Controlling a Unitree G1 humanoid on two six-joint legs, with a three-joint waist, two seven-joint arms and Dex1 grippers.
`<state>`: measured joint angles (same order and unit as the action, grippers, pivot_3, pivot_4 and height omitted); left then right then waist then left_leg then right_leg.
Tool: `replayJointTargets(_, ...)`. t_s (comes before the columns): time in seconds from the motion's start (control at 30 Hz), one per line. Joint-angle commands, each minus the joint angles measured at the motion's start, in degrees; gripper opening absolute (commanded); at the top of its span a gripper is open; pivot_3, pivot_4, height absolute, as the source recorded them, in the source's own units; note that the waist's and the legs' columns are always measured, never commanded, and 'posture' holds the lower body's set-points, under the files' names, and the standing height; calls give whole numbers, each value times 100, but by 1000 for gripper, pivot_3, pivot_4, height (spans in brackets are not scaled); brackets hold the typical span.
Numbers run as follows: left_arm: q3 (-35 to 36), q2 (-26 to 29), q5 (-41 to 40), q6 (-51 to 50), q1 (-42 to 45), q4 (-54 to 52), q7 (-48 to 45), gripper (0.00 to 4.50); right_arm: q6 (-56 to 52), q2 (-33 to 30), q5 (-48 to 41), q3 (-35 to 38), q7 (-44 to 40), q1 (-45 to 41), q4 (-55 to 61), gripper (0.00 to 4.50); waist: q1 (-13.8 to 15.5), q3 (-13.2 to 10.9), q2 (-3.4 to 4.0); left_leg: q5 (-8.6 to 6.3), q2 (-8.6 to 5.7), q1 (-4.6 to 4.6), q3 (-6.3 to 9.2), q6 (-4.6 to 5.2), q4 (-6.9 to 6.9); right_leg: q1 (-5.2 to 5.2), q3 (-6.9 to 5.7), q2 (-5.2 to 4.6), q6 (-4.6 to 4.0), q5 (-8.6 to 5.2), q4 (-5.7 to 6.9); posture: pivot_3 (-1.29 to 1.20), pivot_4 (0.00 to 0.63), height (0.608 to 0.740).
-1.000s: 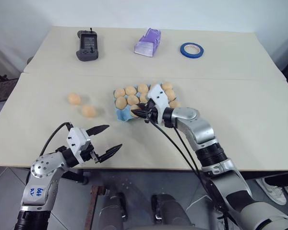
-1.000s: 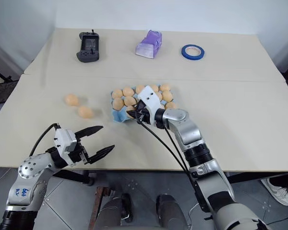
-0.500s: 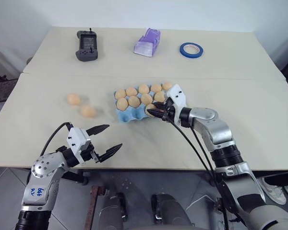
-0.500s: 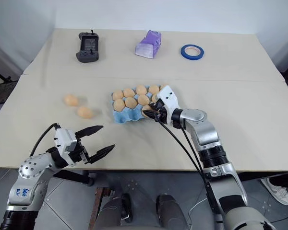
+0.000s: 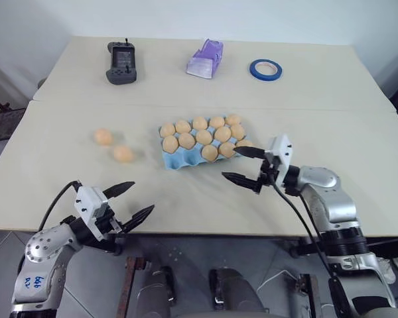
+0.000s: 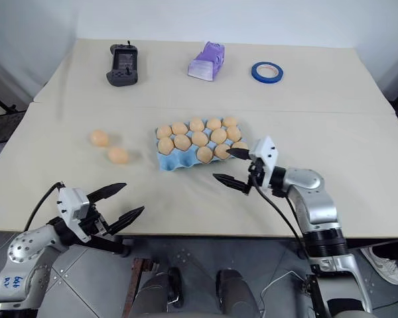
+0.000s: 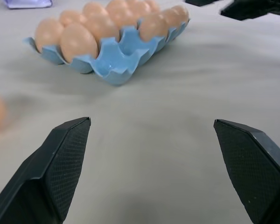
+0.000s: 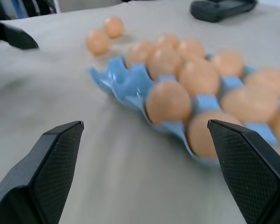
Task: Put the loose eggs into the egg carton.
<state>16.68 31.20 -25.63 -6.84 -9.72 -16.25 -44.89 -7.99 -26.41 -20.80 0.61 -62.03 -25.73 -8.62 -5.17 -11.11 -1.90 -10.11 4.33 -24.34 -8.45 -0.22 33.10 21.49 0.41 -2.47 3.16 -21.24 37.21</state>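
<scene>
The light blue egg carton (image 5: 176, 161) lies mid-table with several tan eggs in its cups. Its front left cups (image 7: 116, 70) are bare. Two loose eggs (image 5: 103, 136) (image 5: 123, 154) rest on the table to its left, also seen as loose eggs (image 8: 98, 41) beyond the carton (image 8: 126, 79). My right gripper (image 5: 233, 164) is open and empty, just off the carton's front right corner and clear of it. My left gripper (image 5: 141, 197) is open and empty, low at the table's front edge, well short of the loose eggs.
A black controller (image 5: 121, 63), a purple-white packet (image 5: 204, 58) and a blue tape roll (image 5: 265, 69) sit along the far table. A seam runs across between the two tabletops behind the carton. Bare tabletop lies between my grippers.
My right gripper opened and drew back to the right from the carton, leaving an egg in the front row. My left gripper slid left and back toward the table's edge.
</scene>
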Motion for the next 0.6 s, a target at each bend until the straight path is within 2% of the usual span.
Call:
replayJointTargets(0.03,672,-116,-170,77,-285,-158,414,4500,637,50,-345,254,-403,141,54,4456,-8,0,0,0,2,2,0,-1,-1,0,1,2,-2,-1,1,0,150,740)
replayJointTargets(0.17,1102,-425,-142,14,-415,-69,1034,4500,1229,130,-398,117,-758,462,254,4456,26,0,-1,1,2,2,2,-1,1,-2,1,1,-4,-2,-1,0,150,740)
replayJointTargets(0.27,1042,-571,-111,-152,-298,-70,1335,4500,1352,239,-348,10,-712,685,312,4456,47,1,-3,-1,1,2,4,2,1,-7,-1,0,-3,-1,-7,0,150,740)
replayJointTargets(0.4,697,-510,142,-370,412,160,1683,4500,1425,297,-249,-83,-620,669,260,4456,70,0,-4,-1,-2,1,5,1,15,-7,-2,-5,1,1,5,0,150,740)
replayJointTargets(0.6,72,-417,736,-371,1964,1348,1918,4500,1390,318,-229,-161,-554,551,226,4456,65,2,-5,6,-6,7,5,-3,20,-13,-2,-10,2,12,14,0,150,740)
